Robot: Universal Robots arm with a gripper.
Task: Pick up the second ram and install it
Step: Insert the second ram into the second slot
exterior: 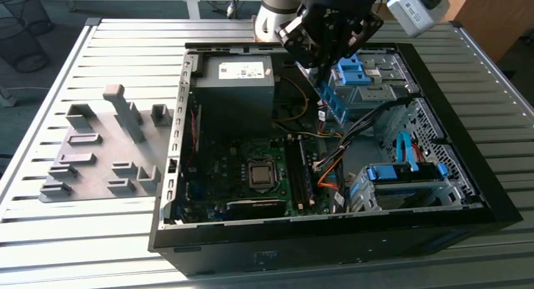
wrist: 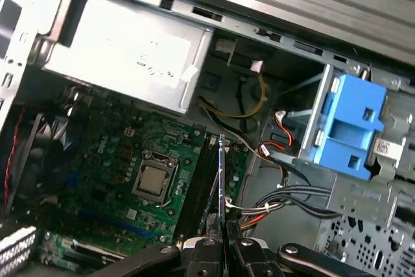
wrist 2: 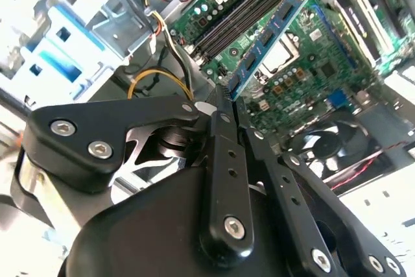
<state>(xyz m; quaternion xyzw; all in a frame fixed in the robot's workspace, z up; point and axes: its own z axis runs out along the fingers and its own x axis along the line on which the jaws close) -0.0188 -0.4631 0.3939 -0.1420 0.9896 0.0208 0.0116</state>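
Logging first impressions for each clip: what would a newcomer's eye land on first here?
Most striking is the black gripper shut on the second ram, a thin blue-green stick held above the green motherboard with its filled processor socket. In the exterior view the open computer case lies on a slatted table, the arm hanging over its far end. A grey slotted holder tray sits at the exterior view's left.
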